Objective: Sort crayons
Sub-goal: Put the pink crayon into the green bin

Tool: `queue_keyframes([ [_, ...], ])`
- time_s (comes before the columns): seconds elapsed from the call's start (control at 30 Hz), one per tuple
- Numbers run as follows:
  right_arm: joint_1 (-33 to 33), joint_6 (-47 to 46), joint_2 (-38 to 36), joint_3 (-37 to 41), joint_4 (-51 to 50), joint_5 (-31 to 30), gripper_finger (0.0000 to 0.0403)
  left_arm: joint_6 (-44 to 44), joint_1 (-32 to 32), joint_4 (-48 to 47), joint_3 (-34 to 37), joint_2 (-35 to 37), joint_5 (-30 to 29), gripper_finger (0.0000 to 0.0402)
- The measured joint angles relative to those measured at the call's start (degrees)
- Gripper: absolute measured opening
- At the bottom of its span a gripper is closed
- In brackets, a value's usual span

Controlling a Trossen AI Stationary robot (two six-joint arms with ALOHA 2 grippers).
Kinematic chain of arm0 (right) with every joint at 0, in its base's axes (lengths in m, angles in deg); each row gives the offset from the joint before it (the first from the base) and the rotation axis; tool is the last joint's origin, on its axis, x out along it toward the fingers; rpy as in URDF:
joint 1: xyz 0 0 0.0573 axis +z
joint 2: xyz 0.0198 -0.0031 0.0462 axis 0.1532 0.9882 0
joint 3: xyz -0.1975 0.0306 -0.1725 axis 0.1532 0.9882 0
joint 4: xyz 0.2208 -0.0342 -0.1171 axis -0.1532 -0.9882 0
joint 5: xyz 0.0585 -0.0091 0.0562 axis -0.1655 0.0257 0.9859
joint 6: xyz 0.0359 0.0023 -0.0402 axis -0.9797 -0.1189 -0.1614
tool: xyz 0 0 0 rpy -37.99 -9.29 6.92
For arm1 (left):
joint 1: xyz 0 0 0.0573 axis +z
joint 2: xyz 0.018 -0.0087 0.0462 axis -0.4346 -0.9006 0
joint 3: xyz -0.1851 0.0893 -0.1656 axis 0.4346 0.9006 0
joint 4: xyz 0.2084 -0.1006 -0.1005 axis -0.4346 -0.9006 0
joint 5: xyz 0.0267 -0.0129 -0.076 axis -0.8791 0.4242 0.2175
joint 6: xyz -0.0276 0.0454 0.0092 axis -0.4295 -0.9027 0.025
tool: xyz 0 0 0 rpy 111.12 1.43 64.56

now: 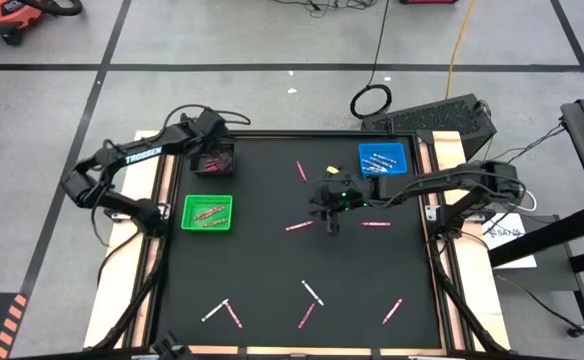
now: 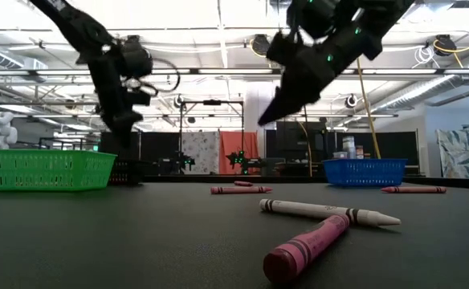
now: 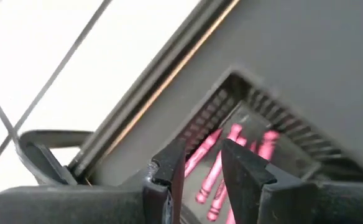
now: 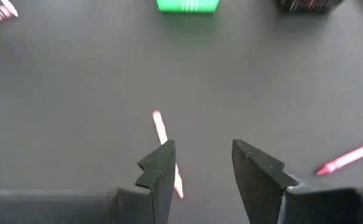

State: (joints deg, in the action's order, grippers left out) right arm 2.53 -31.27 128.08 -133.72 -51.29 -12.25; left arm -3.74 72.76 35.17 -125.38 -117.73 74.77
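Pink crayon (image 2: 307, 245) touching white one (image 2: 331, 212) nearest low cam; others scattered. L gripper (image 3: 203, 165) open over black tray (image 1: 215, 158) w/ pink crayons; R gripper (image 4: 201, 163) open above mat centre

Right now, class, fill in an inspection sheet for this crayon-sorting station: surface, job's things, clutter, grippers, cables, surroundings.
Surface: black mat, wooden-edged table.
Job's things: pink and white crayons scattered; more lie in the black tray, green tray and blue tray.
Clutter: small yellow piece on the right gripper.
Grippers: left gripper open over the black tray; right gripper open above mid-mat, holding nothing.
Cables: yellow cable and black loop on the floor.
Surroundings: grey floor with black tape lines; nobody seen.
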Motion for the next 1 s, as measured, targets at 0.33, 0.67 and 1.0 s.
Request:
queue_keyframes([
  [0.33,0.13,-0.1,7.88,0.0,5.99,0.14,0.0144,4.12,-8.7,-8.83,-2.57,9.18,6.79,0.0101],
  [0.67,1.13,3.16,15.8,-5.2,5.58,5.83,0.0144,11.99,-16.77,-13.62,-2.53,10.76,13.93,0.0101],
  [1.0,1.29,4.06,21.7,-7.1,5.08,5.5,0.0144,12.03,-19.71,-13.94,-2.53,10.76,13.89,0.0101],
])
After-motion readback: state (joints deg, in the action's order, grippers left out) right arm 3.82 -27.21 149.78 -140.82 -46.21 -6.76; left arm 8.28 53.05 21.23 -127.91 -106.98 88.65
